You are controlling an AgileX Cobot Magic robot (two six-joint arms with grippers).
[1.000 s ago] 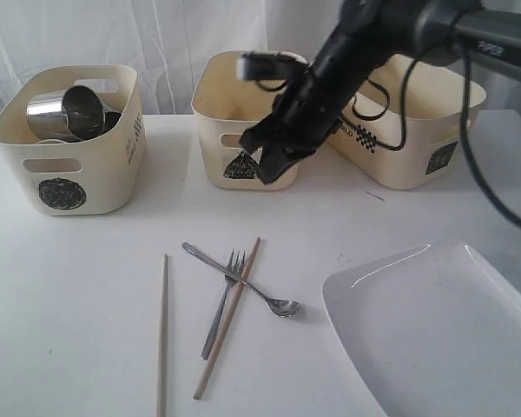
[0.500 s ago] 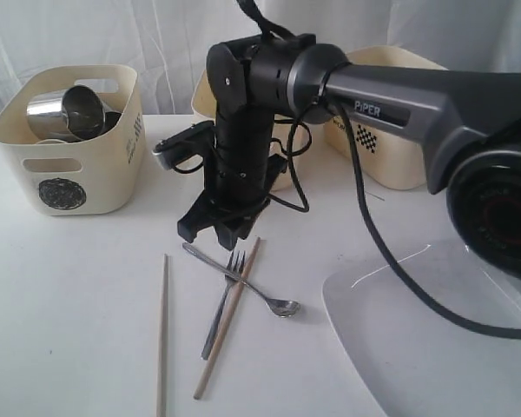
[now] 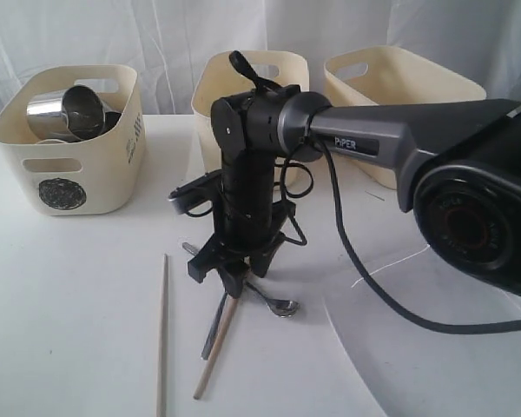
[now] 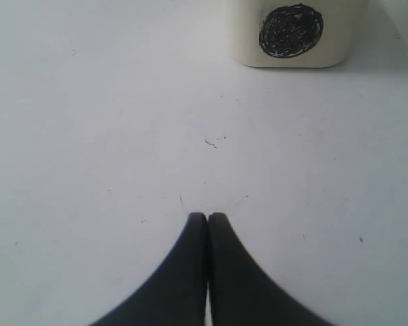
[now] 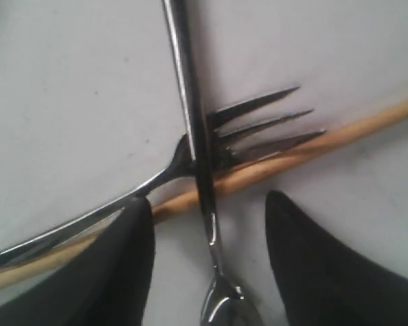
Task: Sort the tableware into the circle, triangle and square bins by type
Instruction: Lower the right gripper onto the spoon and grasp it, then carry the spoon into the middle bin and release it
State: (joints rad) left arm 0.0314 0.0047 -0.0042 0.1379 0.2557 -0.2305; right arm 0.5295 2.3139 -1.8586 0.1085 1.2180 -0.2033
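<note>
In the exterior view the sort looked partly done. Three bins stood along the table's far edge. The circle bin, by the far left corner, held steel mugs, so the cups seemed to be dealt with. The triangle bin stood mid-edge, half hidden behind the right arm, and the square bin stood toward the far right. Neither one's floor could be seen, so I could not tell what they held. No bowls or knife showed anywhere.

Not yet binned, near the middle of the near edge, were a spoon, a fork and a chopstick crossed in one heap. A second chopstick lay apart, on the side toward the left edge. The plate lay at the near right corner. The right gripper pointed down onto the heap.

In the left wrist view the left gripper had its jaws pressed together with nothing between them, over bare table. The circle bin's black mark faced it from well apart.

In the right wrist view the right gripper's jaws stood wide apart, one on each side of the spoon's handle. That handle crossed over the fork at the root of its tines, and the fork lay along the chopstick. Nothing was gripped yet. By my judgement the cutlery, both chopsticks and the plate were all left to sort, and the spoon looked like the next pick.
</note>
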